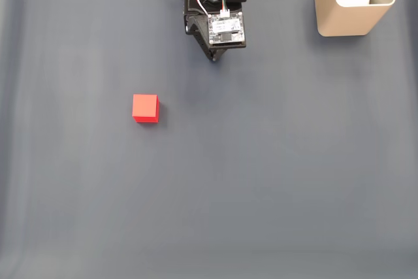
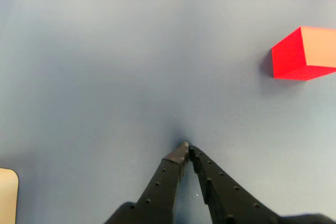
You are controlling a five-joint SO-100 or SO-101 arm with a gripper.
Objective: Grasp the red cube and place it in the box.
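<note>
- Tool [image 2: 185,148] closed, tips touching, holding nothing, just above desk [image 1: 274,181].
- Red cube [image 1: 145,108] on desk, lower left of arm in fixed view.
- Box [image 1: 343,17] upright, top-right corner, well apart from cube.

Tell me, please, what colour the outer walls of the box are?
Beige: the box shows best in the fixed view, at the top right.

In the fixed view, the small red plain-faced cube [image 1: 145,108] is set on the dark grey table mat [image 1: 274,181], left of centre. The tall beige rounded-corner box [image 1: 353,1] is placed at the top right corner, well apart from it. The black two-finger gripper [image 1: 213,57] is found at top centre, between them.
</note>
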